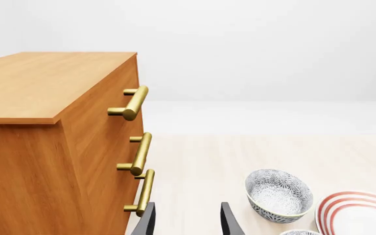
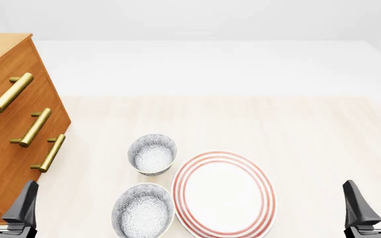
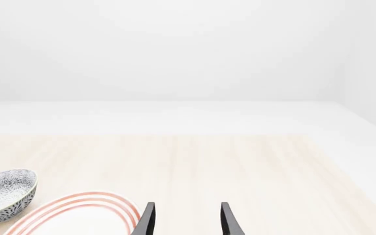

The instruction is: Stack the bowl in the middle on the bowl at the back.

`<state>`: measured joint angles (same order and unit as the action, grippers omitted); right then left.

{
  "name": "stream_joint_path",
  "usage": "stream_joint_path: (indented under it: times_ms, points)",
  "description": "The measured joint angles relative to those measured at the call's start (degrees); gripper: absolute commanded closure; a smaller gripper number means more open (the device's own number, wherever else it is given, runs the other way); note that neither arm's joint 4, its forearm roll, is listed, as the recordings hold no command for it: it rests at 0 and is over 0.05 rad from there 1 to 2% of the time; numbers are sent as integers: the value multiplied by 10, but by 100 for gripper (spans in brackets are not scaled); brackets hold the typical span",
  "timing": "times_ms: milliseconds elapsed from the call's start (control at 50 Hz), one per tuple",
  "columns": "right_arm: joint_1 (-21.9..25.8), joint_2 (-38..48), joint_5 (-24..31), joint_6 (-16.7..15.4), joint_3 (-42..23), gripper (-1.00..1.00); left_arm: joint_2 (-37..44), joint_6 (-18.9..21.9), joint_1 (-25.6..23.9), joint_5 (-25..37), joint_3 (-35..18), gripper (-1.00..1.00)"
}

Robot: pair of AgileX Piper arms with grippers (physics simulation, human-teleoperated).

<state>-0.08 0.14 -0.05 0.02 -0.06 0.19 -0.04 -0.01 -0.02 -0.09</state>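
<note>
Two speckled white-and-grey bowls stand left of centre on the table. The bowl at the back (image 2: 153,153) is farther out and shows whole in the left wrist view (image 1: 278,195); a speckled bowl (image 3: 5,195) at the right wrist view's edge looks like the same one. The bowl in the middle (image 2: 143,210) stands nearer, just left of the plate; only its rim (image 1: 302,232) shows in the left wrist view. My left gripper (image 2: 6,192) (image 1: 188,219) hangs open and empty near the front left. My right gripper (image 2: 374,192) (image 3: 188,219) is open and empty at the front right.
A large white plate with red rings (image 2: 223,194) (image 1: 358,213) (image 3: 77,215) lies right of the bowls, almost touching the nearer one. A wooden drawer cabinet (image 2: 12,148) (image 1: 37,122) with brass handles (image 2: 35,128) stands at the left, close to my left gripper.
</note>
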Motion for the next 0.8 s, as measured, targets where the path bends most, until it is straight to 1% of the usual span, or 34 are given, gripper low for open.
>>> stream_joint_path:
  times_ms: [400, 560, 680, 800]
  points:
    - [-2, 4, -3, 0, 0, -100, 5, 1, 0, 1, -1, -100]
    - [-2, 4, -3, -1, 0, -100, 33, -4, -6, -15, -2, -100]
    - [-1, 3, -2, -2, 0, -100, 42, 5, -12, -10, -12, -100]
    - [-1, 2, -2, -1, -1, -100, 43, 6, -26, 23, -43, -100]
